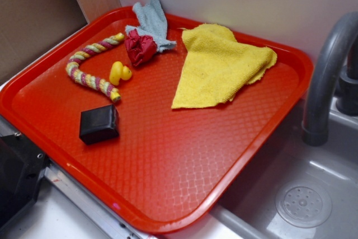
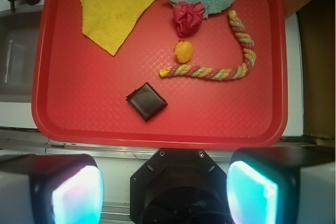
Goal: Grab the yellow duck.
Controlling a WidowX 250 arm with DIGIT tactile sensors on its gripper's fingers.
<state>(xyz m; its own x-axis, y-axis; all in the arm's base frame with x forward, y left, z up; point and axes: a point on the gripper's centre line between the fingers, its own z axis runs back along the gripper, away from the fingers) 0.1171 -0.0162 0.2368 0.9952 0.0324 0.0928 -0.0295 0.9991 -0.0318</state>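
1. Yellow duck [image 1: 119, 73] sits on the red tray [image 1: 184, 155], in the far-left part of the tray in the exterior view, well apart from the pincer [image 2: 165, 187].
2. Neighbours, left to right in the exterior view: the twisted rope [image 1: 89, 65] curls round the duck's left and near sides, its near end just beside the duck; the crumpled red cloth [image 1: 140, 47] lies just beyond and to the right; the grey-blue cloth [image 1: 151, 23] is behind that; the yellow cloth [image 1: 218, 65] is well apart to the right. The black box [image 1: 99, 124] lies nearer the front edge, clear of the duck.
3. Pincer state: the two pads stand wide apart at the bottom of the wrist view, with nothing between them. It hangs outside the tray's near rim, over the counter edge.
4. Step in hand, as judged: the approach. Advice: travel over the box and rope, centre above the duck, then descend straight, keeping the pads off the rope and red cloth.
5. Orientation: the duck appears to lie on its side. In the exterior view the smaller lobe, probably the head, is on the right and the taller body on the left, so its long axis runs roughly left to right there. The beak cannot be made out.
6. Grip advice: close across the short axis of the body, low enough that the glossy, rounded surface does not slip out.
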